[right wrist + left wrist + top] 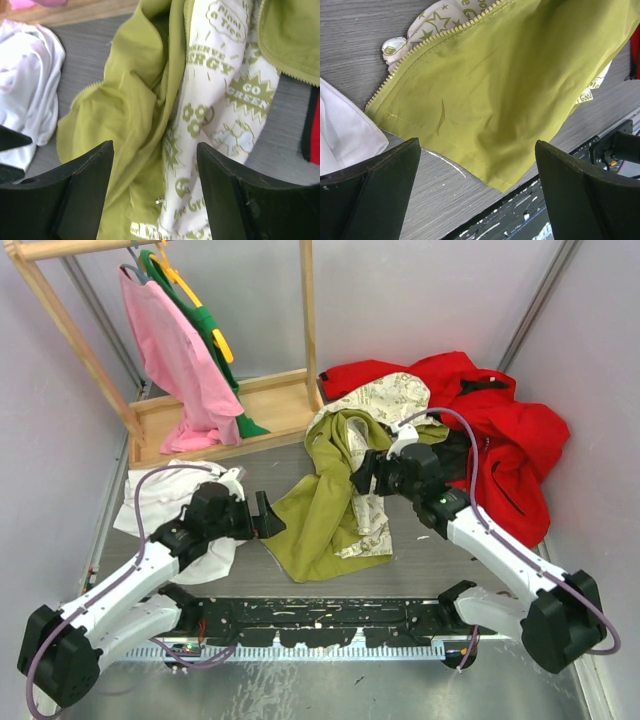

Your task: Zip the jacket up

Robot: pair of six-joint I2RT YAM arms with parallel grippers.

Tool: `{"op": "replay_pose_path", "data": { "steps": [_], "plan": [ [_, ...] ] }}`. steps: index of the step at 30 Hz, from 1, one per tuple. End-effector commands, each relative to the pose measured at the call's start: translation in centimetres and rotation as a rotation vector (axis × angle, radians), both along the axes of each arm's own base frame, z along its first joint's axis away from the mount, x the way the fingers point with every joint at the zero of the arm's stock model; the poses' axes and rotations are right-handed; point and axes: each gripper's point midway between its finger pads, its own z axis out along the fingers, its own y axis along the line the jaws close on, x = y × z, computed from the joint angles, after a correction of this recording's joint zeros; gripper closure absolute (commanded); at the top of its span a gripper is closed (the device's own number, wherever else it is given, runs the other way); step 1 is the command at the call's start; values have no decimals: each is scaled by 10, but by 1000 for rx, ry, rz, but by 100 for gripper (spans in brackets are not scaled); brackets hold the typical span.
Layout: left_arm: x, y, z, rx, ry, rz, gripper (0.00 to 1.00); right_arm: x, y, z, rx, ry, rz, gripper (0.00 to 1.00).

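The jacket (330, 510) lies crumpled and unzipped on the table (410, 565), olive side out with cream printed lining exposed.

- Red jacket (500, 430): touching its right edge.
- White garment (170, 495): left of it.
- Left gripper (268, 517): jaws wide apart, empty, at its lower-left hem.
- Right gripper (362, 478): jaws parted over its middle, apparently gripping nothing; fabric contact cannot be confirmed.

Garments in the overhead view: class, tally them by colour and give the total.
Pink hanging cloth top: 1
Dark green hanging cloth garment: 1
White crumpled cloth garment: 1
Olive-green and cream hooded jacket: 1
Bright red fabric jacket: 1
Total: 5
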Motion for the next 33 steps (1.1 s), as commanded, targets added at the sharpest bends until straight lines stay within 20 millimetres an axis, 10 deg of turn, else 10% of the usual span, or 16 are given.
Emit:
{"op": "replay_pose_path", "data": {
  "steps": [1, 19, 27, 33],
  "plan": [
    [17, -9, 27, 24, -113, 4, 2, -28, -16, -23, -125, 39, 23, 28],
    [4, -61, 38, 42, -131, -83, 2, -25, -5, -94, -161, 99, -1, 43],
    [6, -47, 40, 120, -118, -49, 2, -25, -1, -76, -87, 15, 5, 98],
    [6, -42, 59, 109, -178, -48, 2, -28, 11, -36, 55, -101, 68, 99]
  ]
}}
